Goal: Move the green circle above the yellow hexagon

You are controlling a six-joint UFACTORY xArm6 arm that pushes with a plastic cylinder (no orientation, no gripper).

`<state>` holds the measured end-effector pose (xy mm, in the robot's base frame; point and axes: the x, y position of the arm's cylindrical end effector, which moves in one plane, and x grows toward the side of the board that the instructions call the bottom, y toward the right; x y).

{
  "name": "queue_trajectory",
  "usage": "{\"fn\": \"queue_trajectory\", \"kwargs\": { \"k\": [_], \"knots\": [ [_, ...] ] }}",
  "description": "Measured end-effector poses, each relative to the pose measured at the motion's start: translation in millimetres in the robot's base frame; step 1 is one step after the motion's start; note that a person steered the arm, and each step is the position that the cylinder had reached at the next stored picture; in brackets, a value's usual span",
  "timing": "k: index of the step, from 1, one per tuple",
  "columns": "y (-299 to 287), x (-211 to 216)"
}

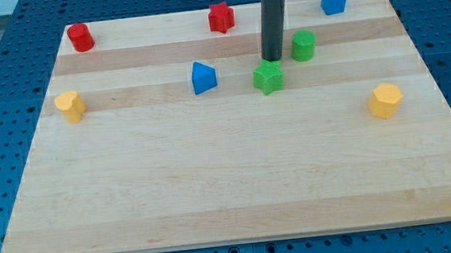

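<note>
From the camera view, the green circle (303,45) stands upright as a short cylinder, round in plan so no long axis shows. It sits at about 11 o'clock from the yellow hexagon (386,100), well apart. My tip (272,58) is a bare rod, with nothing to clench or release — it rests just beside the circle at its 8 o'clock, with the green star (268,77) just below. Bare wooden board (215,186) lies open toward the hexagon; blue pegboard (2,48) surrounds it.
</note>
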<state>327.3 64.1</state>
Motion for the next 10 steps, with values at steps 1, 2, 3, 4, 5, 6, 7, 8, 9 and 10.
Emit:
{"fn": "queue_trajectory", "kwargs": {
  "k": [1, 2, 3, 4, 5, 6, 7, 8, 9, 10],
  "knots": [
    [0.8, -25.6],
    [30.2, -27.3],
    [65.7, -1.7],
    [78.0, 13.0],
    [72.4, 5.9],
    [68.9, 16.9],
    [81.1, 34.4],
    [108.0, 36.4],
    [110.9, 27.7],
    [112.9, 21.8]
  ]
}}
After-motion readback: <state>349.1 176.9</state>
